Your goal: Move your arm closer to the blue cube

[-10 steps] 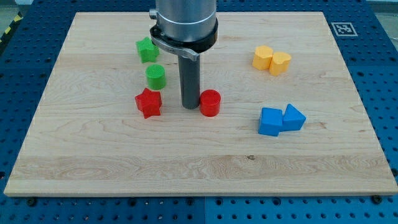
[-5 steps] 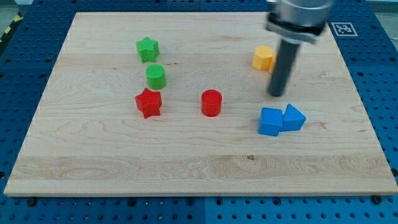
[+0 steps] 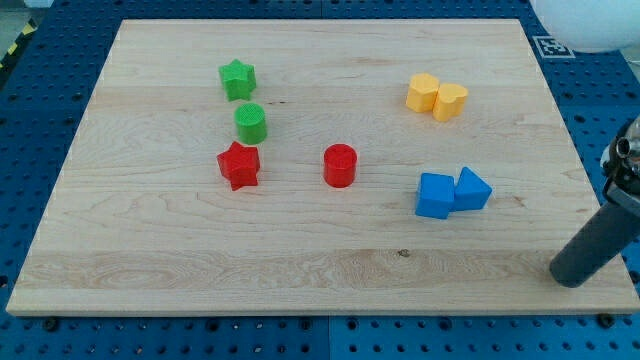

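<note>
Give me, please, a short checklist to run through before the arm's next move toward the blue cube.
1. My tip in view: ok, near the board's lower right corner in the view.
2. Tip close to the blue cube: not ok, it sits well to the cube's lower right.
3. Straight path from tip to cube free of blocks: ok.
4. Blue cube's neighbour: the other blue block touches its right side; a push risks moving both.
5. Red cylinder clear of the route: ok, it lies left of the cube.

Wooden board (image 3: 320, 260) carries eight scattered coloured blocks.
</note>
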Robot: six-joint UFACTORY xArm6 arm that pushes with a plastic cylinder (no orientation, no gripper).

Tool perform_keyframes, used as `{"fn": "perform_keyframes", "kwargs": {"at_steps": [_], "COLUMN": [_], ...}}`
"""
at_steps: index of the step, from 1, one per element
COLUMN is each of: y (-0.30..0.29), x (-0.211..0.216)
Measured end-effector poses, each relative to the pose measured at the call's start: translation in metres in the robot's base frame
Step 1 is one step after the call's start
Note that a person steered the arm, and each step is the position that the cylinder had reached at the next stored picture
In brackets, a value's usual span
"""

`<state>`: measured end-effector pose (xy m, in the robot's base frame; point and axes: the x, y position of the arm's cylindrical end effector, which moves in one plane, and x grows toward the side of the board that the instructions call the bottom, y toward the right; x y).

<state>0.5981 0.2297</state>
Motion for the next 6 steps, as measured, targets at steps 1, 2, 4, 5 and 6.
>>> {"fn": "perform_keyframes", "kwargs": {"at_steps": [1,2,4,5,6], "y": [-0.007,-0.046,-0.155,-0.162,-0.157], "x": [-0.006,-0.016,-0.056,-0.071,-0.073]}}
